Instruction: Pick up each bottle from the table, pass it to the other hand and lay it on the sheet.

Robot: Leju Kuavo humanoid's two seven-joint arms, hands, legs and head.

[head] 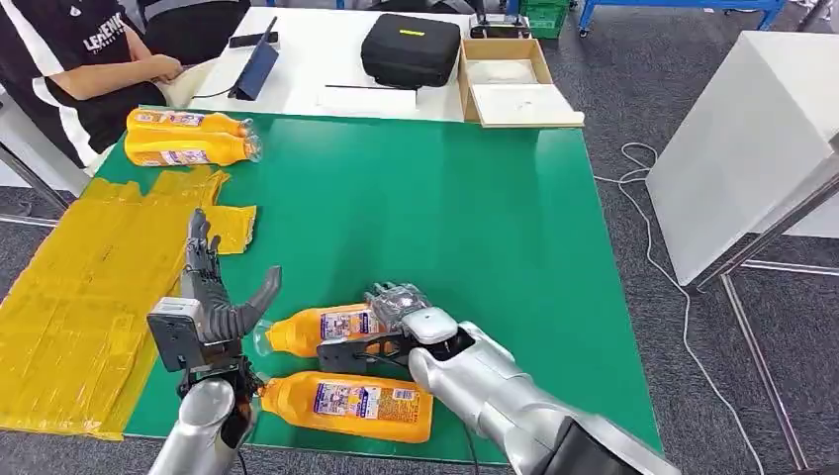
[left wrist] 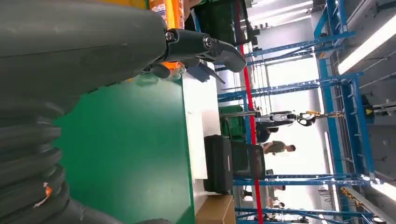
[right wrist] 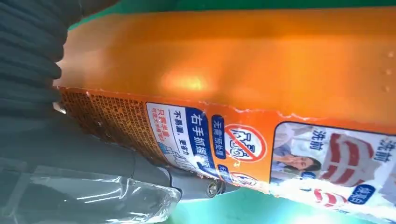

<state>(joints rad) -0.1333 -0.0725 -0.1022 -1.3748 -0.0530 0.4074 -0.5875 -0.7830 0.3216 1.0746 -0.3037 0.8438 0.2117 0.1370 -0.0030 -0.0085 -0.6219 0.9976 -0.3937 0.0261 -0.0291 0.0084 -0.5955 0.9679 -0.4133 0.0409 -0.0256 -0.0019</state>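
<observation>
1. Closing on the farther bottle (head: 322, 330) near the bench's (head: 475, 218) front edge, the right hand (head: 401, 322) is at its base end.
2. Left hand (head: 213, 302) waits beside it, fingers spread, holding nothing.
3. Risk: the smooth bottle may slip at the handover, or its rise may nudge the second bottle (head: 351, 404) off the edge.

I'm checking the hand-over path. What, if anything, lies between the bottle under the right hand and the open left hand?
Nothing visible does. The right hand is on the farther orange bottle, whose clear cap points toward the raised, spread left hand. The second bottle lies nearer the table's front edge, beside that path rather than across it.
</observation>
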